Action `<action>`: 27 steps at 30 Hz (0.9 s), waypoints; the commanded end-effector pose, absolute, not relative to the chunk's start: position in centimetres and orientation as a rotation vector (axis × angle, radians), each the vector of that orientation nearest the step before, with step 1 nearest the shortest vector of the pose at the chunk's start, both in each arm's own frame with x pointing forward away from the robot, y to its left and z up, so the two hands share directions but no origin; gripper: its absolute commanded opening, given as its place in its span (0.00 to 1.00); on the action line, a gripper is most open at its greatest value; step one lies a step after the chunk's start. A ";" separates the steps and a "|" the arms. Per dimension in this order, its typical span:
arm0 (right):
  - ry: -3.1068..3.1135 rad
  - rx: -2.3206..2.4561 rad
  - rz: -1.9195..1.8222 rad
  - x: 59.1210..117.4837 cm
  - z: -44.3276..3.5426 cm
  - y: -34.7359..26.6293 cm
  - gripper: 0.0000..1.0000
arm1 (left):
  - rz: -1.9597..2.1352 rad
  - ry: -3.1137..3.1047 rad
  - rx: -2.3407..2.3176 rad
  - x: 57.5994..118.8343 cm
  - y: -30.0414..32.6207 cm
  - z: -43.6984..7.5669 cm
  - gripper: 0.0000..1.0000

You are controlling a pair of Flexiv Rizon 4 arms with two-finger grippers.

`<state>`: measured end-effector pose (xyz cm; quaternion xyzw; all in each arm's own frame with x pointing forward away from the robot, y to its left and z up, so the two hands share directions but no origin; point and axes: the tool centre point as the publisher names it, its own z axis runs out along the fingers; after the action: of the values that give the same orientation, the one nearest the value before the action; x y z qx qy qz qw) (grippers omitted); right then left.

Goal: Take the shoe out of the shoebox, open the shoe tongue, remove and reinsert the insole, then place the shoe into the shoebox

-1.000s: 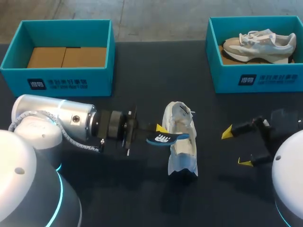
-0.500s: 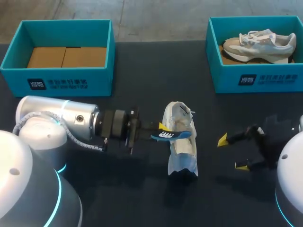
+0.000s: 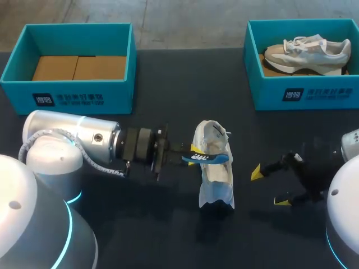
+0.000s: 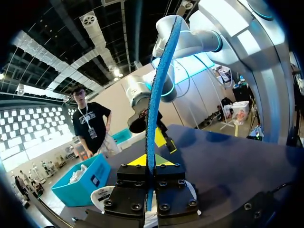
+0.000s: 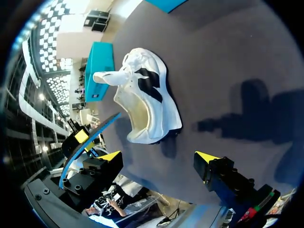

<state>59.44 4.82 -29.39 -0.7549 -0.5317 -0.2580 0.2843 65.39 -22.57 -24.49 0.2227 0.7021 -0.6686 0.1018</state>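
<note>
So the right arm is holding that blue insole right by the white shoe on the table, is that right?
Not quite. It is the left gripper that holds the blue insole by the white shoe on the table. The head view shows this. The right gripper is open and empty, off to the shoe's side.

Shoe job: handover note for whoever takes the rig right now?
left gripper: fingers shut on the blue insole, held beside the shoe at its opening, not inside.
right gripper: open, empty, on the shoe's other side.
The shoe lies on the table, tongue open. The left shoebox holds only cardboard; the right shoebox holds a second shoe.
Done: shoe out, tongue open, insole out.
To do: reinsert insole, box the shoe.
</note>
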 end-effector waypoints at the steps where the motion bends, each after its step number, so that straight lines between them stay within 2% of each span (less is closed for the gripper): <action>1: -1.444 -2.007 -0.663 59.9 -29.4 5.3 1.00 | -1.977 2.079 0.661 65.7 -22.8 -24.7 0.00; 27: -1.624 -1.847 -0.664 60.0 -28.4 7.4 1.00 | -1.990 2.085 0.657 66.1 -22.9 -25.4 0.00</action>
<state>59.69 7.25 -28.74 -0.6922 -0.6074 -0.2546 0.2951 66.08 -22.80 -25.39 0.2215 0.7016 -0.6709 0.0928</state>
